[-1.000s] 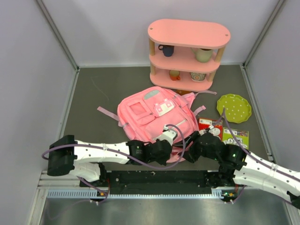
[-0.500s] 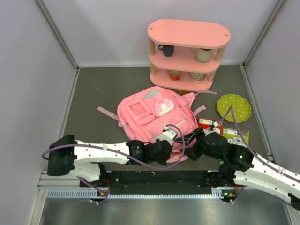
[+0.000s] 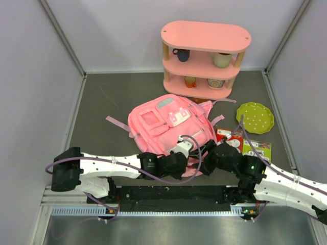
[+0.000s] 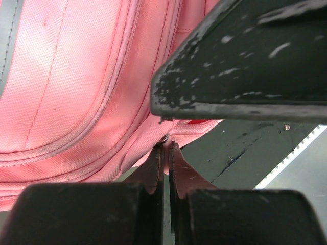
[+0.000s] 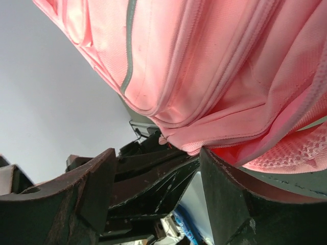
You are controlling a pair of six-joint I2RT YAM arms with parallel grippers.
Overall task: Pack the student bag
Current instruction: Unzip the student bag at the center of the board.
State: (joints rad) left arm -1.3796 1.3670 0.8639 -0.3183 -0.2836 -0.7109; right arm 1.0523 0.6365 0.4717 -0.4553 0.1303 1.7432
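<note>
Opening of the student bag (image 3: 166, 125) seemed the step in hand as it lay mid-table before the pink shelf (image 3: 206, 56), its near edge pinched by the clenched left gripper (image 4: 166, 153), while the right gripper (image 5: 157, 166), jaws spread alongside, likely needed to catch the zip (image 4: 113, 102) next.

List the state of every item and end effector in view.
Pink fabric backpack: lying flat, front pockets up.
Left end effector: shut at the backpack's seam.
Right end effector: open, at the backpack's edge.
Green dotted plate: lying flat.
Pink three-tier shelf: upright.
</note>
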